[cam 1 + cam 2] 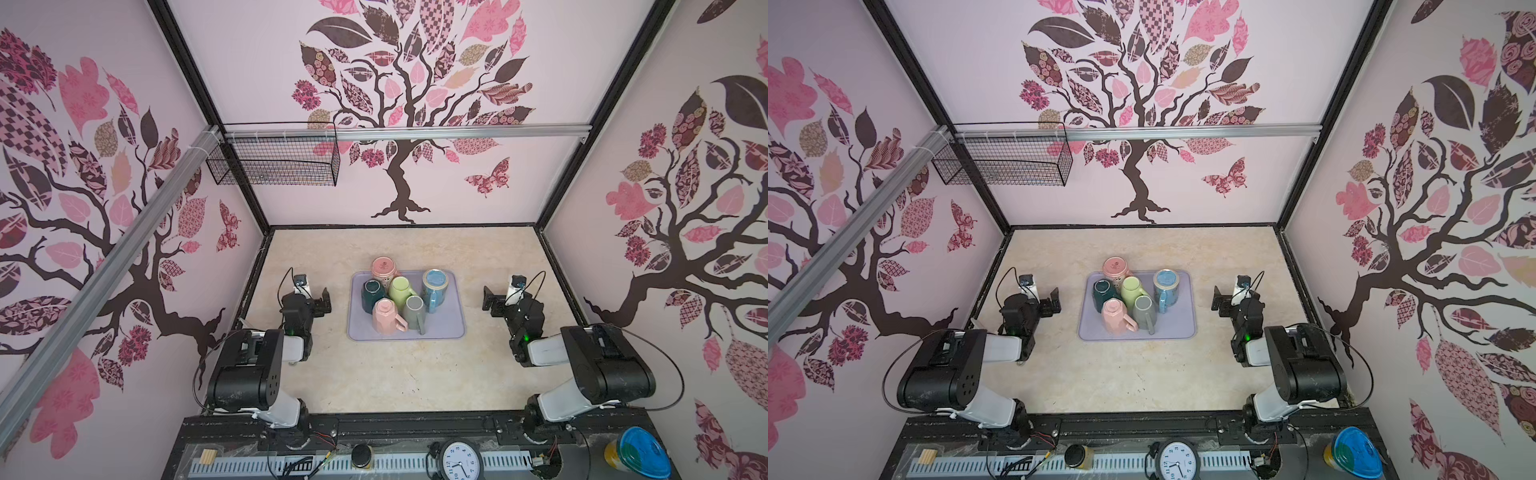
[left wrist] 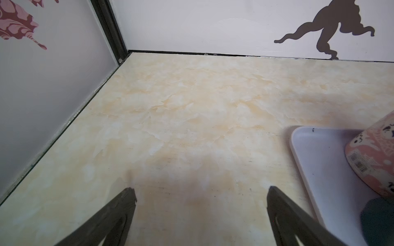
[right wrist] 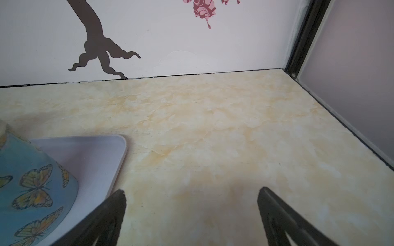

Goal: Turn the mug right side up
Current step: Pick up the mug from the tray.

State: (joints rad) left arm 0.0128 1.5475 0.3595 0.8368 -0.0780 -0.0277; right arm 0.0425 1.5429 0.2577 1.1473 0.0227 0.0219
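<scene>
In both top views six inverted mugs [image 1: 402, 291] crowd base-up on a lilac tray [image 1: 455, 328] in the middle of the tabletop [image 1: 374, 382]. The pink patterned mug [image 1: 384, 267] is at the tray's far edge and the blue butterfly mug [image 1: 435, 286] is on the right arm's side; which mug is meant I cannot tell. The left end effector [image 1: 323, 300] and right end effector [image 1: 490, 300] hover on either side, clear of the tray. In the left wrist view the left end effector [image 2: 201, 190] has its jaws spread wide over bare tabletop, empty, with the pink patterned mug [image 2: 373, 153] and a dark teal mug [image 2: 379, 219] off to one side. In the right wrist view the right end effector [image 3: 192, 191] is equally wide and empty, the blue butterfly mug [image 3: 32, 187] close by. The mugs look like glazed ceramic: rigid, fairly heavy, slick, liable to chip. I judge an outer mug's wall or handle the best hold, since the crowded neighbours leave little finger room.
</scene>
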